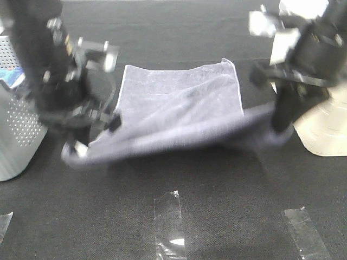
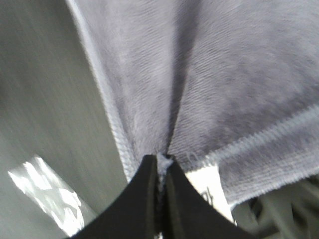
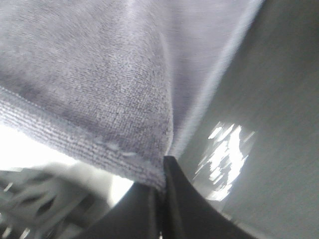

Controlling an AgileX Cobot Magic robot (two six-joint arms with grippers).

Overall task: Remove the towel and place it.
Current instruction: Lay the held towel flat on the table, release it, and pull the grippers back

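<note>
Left wrist view: end effector [image 2: 162, 163] pinches the towel [image 2: 229, 74].

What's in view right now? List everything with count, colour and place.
towel: one, grey-purple, stretched between both grippers, mid-table
basket: one, silver, perforated, far left
cloth: one, blue, at the basket's top
cream object: one, ribbed, far right
tape: three strips, clear, near edge of table
table: one, black
left gripper: one, black, shut on a towel corner
right gripper: one, black, shut on another corner
</note>
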